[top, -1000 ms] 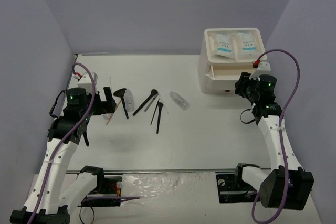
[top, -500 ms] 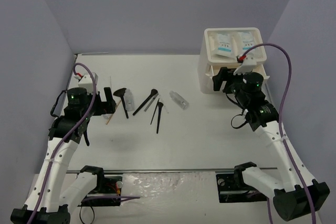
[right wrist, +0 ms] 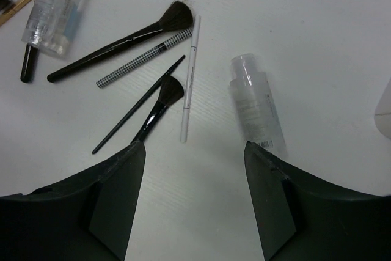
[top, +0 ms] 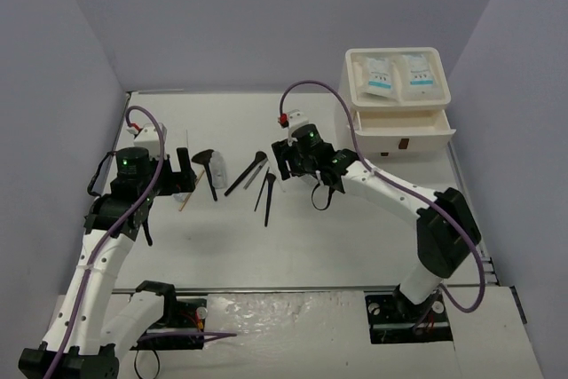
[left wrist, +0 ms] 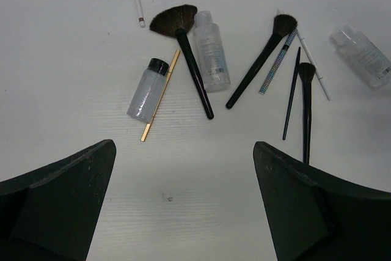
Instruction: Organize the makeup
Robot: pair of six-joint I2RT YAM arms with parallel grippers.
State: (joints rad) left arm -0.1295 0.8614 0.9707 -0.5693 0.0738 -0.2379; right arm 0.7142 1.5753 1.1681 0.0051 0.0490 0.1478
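Moving left jaws-apart, right gripper [right wrist: 194, 151] passes the small clear plastic vial [right wrist: 256, 105], bound for a pick by the white stick and brushes, I judge. Vial lies flat on the white table [top: 355, 219], long axis near-to-far in wrist view, cap end apparently far. Left gripper [left wrist: 183, 148], also spread, hangs above thin black-handled brushes [left wrist: 194, 71]. Two white blue-printed sachets [top: 379, 75] sit atop white drawer box [top: 390, 122].

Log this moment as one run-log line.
left gripper open, facing brushes | right gripper open, by clear bottle | sachets atop box | drawer open
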